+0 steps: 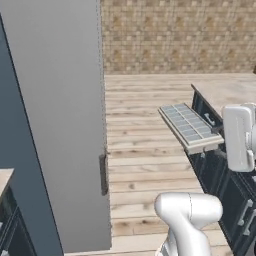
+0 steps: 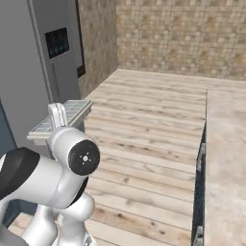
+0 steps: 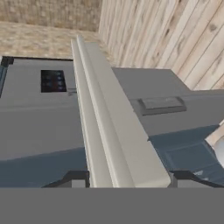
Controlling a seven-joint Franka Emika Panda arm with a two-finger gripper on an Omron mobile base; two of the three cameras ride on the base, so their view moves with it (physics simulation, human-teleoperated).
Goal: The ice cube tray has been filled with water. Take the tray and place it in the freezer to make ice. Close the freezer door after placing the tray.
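Tray aloft beside the fridge
Grey freezer door (image 1: 60, 125) looms alongside; gripper (image 3: 127, 181) is clamped on the ice cube tray's (image 1: 190, 127) edge, over wooden floor (image 1: 145, 150).

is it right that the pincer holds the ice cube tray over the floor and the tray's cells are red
Not quite. The pincer does hold the ice cube tray over the wooden floor, but the cells are pale blue, not red, as the left base view shows.
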